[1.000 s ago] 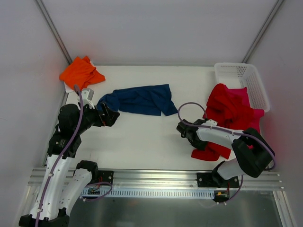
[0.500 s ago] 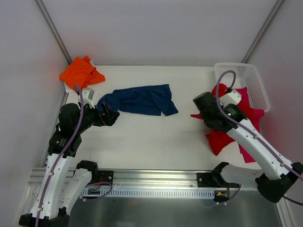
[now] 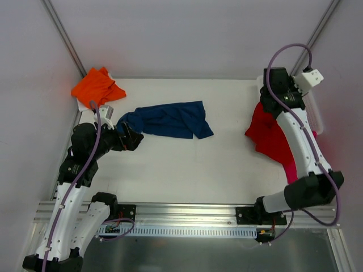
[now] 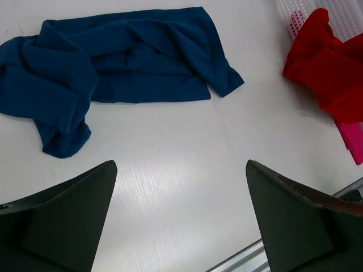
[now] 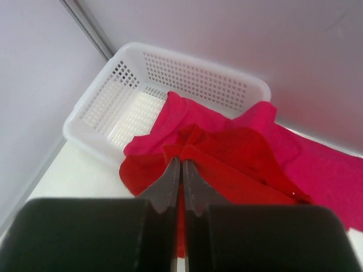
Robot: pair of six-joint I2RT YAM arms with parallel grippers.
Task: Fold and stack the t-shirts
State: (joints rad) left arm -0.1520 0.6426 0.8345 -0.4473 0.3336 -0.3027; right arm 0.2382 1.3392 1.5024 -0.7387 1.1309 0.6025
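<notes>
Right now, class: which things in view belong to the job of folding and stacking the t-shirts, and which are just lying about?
Part of the job: navy t-shirt, orange t-shirt, red t-shirt, pink t-shirt.
Lying about: white mesh basket.

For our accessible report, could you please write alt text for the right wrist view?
The right pincer is shut on a red t-shirt, which hangs in front of a magenta-pink t-shirt. A white mesh basket sits just behind them.

Top view looks down on table; low wrist views likely share the red t-shirt.
</notes>
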